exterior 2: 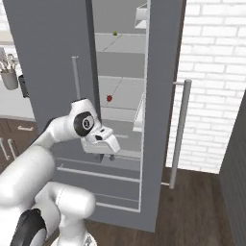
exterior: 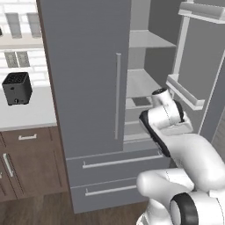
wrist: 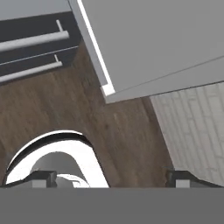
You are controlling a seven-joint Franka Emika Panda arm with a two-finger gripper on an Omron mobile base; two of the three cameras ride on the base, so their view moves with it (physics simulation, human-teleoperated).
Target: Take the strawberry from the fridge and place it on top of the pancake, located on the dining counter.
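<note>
We're at the reach step — gripper spread wide, empty, pointing floorward outside the open fridge — next lift toward the strawberry.

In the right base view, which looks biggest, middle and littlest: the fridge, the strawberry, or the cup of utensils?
1. The fridge, by far the biggest.
2. The cup of utensils, medium.
3. The strawberry, a tiny red dot on a shelf, though it sits farther back, which shrinks it.

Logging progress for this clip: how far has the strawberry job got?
Done: the tall grey fridge's right door stands open. In hand: nothing; the tool is open, empty, pointing at the floor before the fridge. Left: picking the tiny dark-red strawberry off its shelf and carrying it to the pancake, which is not in these views.
</note>
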